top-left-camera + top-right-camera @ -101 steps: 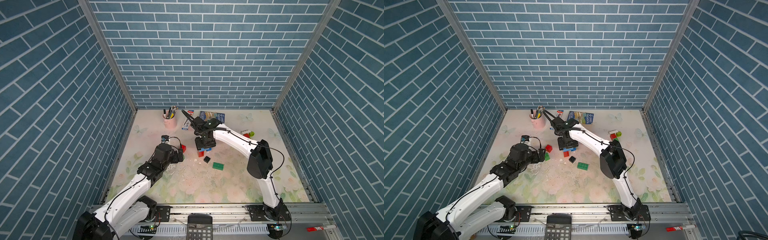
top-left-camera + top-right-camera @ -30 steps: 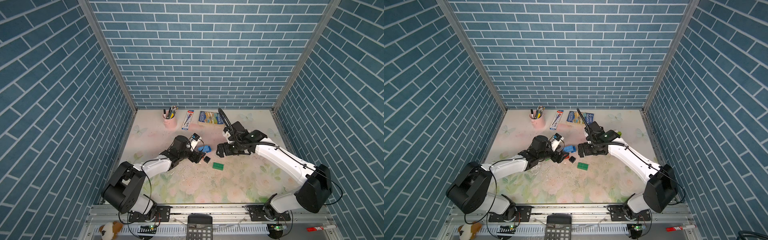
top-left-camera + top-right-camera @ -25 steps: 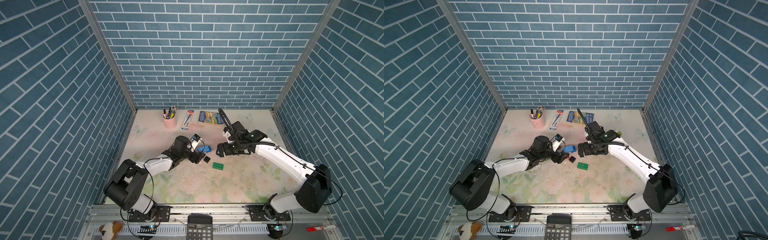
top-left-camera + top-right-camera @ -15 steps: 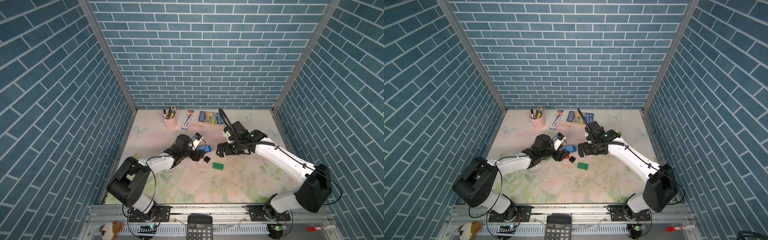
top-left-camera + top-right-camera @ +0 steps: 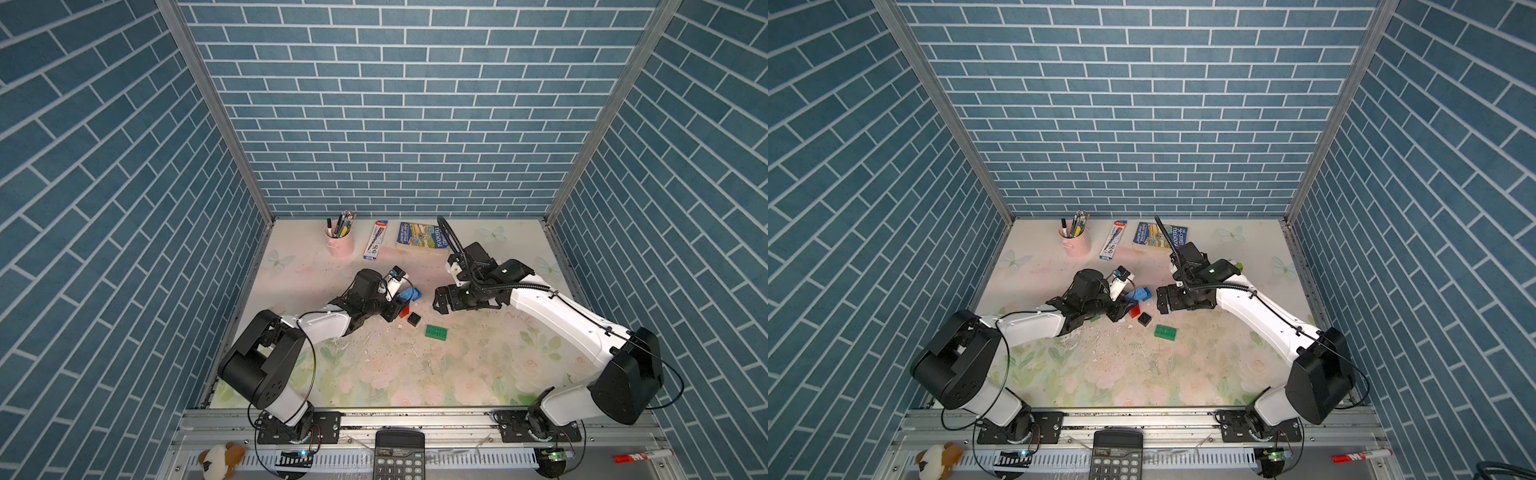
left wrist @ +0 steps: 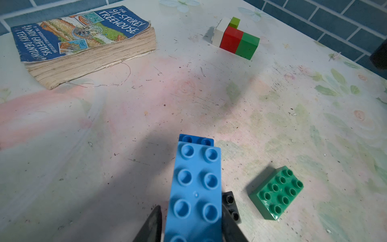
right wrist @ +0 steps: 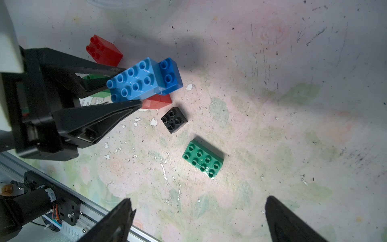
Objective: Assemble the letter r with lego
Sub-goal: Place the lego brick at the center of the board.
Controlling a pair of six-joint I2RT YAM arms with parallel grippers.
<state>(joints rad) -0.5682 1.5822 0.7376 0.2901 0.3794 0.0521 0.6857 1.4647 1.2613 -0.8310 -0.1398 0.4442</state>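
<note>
My left gripper [image 7: 129, 87] is shut on a long light blue lego brick [image 7: 134, 82], one finger on each long side. A darker blue brick [image 7: 170, 76] is joined to its far end. In the left wrist view the light blue brick [image 6: 196, 188] fills the space between the fingers. Two red bricks [image 7: 104, 51] [image 7: 158, 101] lie by it, a black square brick [image 7: 173, 119] and a green long brick [image 7: 202, 162] nearby. My right gripper [image 7: 199, 201] hangs open and empty above the table, right of the bricks [image 5: 440, 301].
A small block of white, red, green and lime bricks [image 6: 234, 39] lies at the back right. A book [image 5: 422, 237], a pen box [image 5: 375, 240] and a pink pen cup [image 5: 338, 241] line the back wall. A calculator [image 5: 399, 455] sits on the front rail.
My left gripper has moved right and down and shut on the light blue brick. The right arm has moved up and away to the right, and its gripper has opened wider.
</note>
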